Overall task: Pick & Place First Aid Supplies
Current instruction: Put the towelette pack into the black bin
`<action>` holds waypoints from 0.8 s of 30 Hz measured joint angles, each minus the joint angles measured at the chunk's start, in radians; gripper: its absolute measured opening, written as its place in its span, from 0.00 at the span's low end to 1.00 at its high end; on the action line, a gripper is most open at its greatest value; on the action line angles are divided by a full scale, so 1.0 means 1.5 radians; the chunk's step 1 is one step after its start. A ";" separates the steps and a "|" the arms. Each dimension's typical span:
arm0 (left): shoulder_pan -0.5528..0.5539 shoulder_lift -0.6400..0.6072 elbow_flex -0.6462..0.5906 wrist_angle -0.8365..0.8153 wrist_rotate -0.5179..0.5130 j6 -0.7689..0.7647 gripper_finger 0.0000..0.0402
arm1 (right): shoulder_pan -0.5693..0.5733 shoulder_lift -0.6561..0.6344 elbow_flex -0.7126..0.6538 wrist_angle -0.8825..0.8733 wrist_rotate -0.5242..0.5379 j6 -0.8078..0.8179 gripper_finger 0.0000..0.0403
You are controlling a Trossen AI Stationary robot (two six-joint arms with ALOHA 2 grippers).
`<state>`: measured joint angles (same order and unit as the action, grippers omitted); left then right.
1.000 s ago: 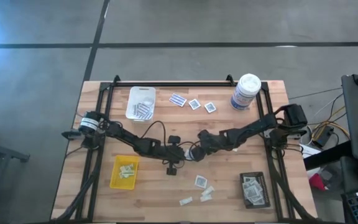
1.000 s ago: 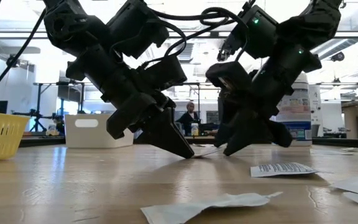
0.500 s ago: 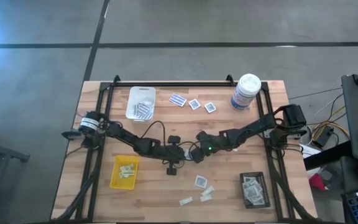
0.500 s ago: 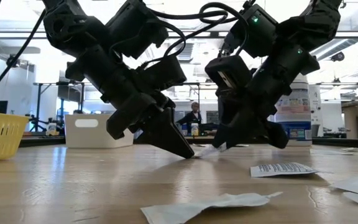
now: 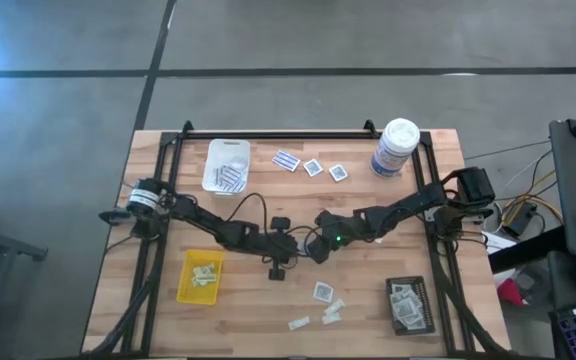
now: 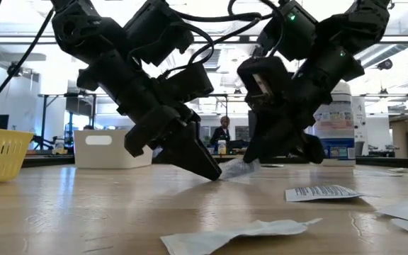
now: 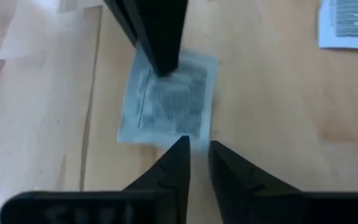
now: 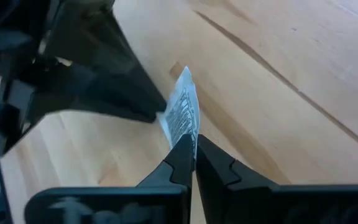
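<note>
At the table's middle my two grippers meet tip to tip over one small white packet with a grey printed centre (image 7: 169,99), one of the first aid supplies. My right gripper (image 8: 193,146) is shut on it. My left gripper (image 7: 197,152) stands slightly open right at the packet's opposite edge, nothing between its fingers. In the low view the packet (image 6: 236,169) slants up from the left fingertips (image 6: 215,174) toward my right gripper (image 6: 251,161). From above, the grippers (image 5: 303,243) (image 5: 318,246) hide most of it. My left gripper has one fingertip (image 7: 180,144) at the packet's near edge; whether it touches, I cannot tell. My right gripper pinches the packet's edge (image 8: 185,127) between its two fingertips, slanting down from the table's right. The packet stands tilted on edge, its held end raised, its lower end at the tabletop.
A white tray (image 5: 226,165) with packets and a white canister (image 5: 396,148) stand at the far side, loose packets (image 5: 313,167) between them. A yellow tray (image 5: 200,277) sits near left, a black tray (image 5: 408,305) near right. More packets (image 5: 323,295) (image 6: 322,192) lie near the front.
My right gripper has taken hold of the packet and rolled a little. The packet, which lay flat under the left fingertips, now tips up at the end toward the right gripper, while its other end stays low by the left fingertips. Neither arm has shifted place.
</note>
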<state>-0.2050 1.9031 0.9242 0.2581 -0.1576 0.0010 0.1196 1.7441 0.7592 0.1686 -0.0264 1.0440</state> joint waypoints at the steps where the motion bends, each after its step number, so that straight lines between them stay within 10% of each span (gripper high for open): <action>1: 0.000 -0.004 0.000 -0.005 0.002 0.000 0.19 | 0.000 -0.005 0.000 -0.007 -0.003 -0.003 0.02; 24: -0.005 -0.050 0.001 -0.111 0.031 -0.042 0.25 | 0.123 -0.381 0.000 -0.485 -0.023 0.024 0.02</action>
<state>-0.2124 1.8286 0.9253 0.0910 -0.1115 -0.0619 0.3040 1.1733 0.7590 -0.5595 -0.0612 1.0799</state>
